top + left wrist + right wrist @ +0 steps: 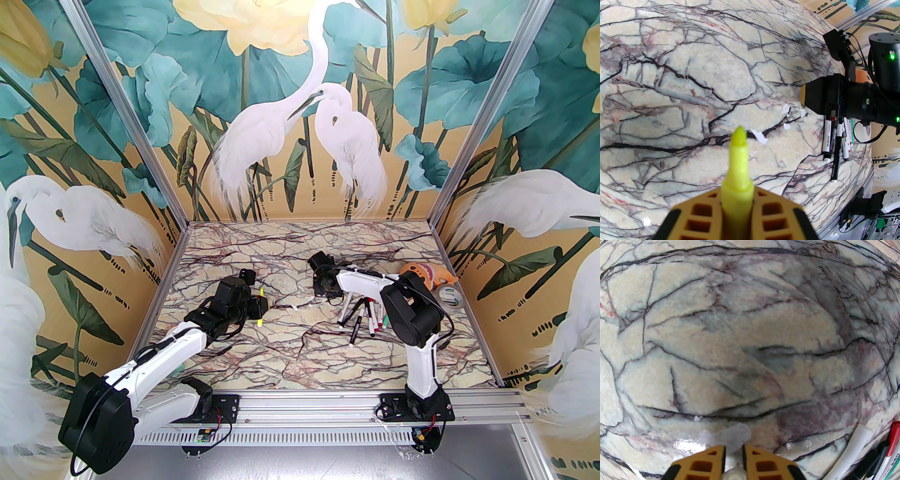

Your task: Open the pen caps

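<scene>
Left gripper (737,193) grasps the yellow highlighter (738,164), nib bared. Right gripper (733,448) pinches what looks like its clear cap (731,436) above the counter (693,93). Likely next: set both down, then fetch a capped marker from the pile (365,318).

- The table (300,361) looks like marble stone with dark veins. Up close it is a bit grainy, with some shiny, wet-looking spots.
- The yellow marker (737,168) is smooth plastic, a little dull.
- The left gripper (737,199) and the right gripper (733,451) have matt orange-brown plastic fingers with square holes and black edges.
- The pale cap (731,439) is cloudy, half see-through plastic.
- The pens (363,318) have smooth white plastic bodies.
- The arms (159,363) have smooth white plastic shells and dull black parts.
- The rail (309,404) is silver, ribbed metal.
- The tape roll (449,297) looks shiny.
</scene>
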Motion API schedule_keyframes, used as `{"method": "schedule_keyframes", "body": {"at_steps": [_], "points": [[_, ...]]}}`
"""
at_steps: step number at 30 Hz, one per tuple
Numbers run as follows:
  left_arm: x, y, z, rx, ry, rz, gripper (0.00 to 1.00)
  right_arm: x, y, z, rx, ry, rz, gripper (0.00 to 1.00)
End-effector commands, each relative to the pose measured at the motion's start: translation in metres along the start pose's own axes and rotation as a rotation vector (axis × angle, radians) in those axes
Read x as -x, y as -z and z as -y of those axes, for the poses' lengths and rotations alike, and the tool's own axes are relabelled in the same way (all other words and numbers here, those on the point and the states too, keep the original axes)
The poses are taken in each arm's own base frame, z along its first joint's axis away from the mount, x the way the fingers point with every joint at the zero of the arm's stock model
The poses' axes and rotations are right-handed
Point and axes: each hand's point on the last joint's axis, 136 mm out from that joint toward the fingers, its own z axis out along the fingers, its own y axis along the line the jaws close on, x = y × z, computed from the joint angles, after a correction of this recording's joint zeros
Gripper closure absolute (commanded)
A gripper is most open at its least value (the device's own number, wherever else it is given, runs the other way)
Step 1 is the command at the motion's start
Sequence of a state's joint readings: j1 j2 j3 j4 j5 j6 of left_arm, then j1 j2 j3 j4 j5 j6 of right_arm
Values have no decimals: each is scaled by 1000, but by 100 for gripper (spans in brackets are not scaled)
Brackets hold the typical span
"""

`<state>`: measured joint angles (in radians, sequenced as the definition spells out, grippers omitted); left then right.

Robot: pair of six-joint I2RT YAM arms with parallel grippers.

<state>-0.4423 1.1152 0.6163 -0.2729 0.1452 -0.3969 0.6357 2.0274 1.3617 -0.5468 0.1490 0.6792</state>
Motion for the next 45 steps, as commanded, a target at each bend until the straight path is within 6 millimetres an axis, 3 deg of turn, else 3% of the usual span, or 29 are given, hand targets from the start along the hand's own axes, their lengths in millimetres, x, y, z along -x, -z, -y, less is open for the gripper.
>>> {"method": "schedule_keyframes", "body": {"at_steps": [1,15,18,20,23,32,35,40,45], "points": [[9,0,5,-17,-14,13,89,4,-2,0,-26,8,17,77],[9,-6,0,15,-9,0,88,4,-9,1,-39,21,15,70],[10,-9,-2,29,-11,-10,87,7,-1,2,-33,19,31,65],[10,-12,1,15,-7,-24,87,8,6,1,-18,19,51,58],[9,-16,2,14,-4,-47,87,9,23,0,15,26,96,56],[10,-33,-21,145,-48,-89,86,-12,77,-16,255,85,215,42],[14,-39,-27,183,-70,-107,85,-23,100,-25,368,122,251,30],[21,-51,-39,275,-121,-160,85,-36,127,-24,482,132,298,1],[23,-64,-56,345,-130,-189,86,-45,146,-26,563,135,313,1]]}}
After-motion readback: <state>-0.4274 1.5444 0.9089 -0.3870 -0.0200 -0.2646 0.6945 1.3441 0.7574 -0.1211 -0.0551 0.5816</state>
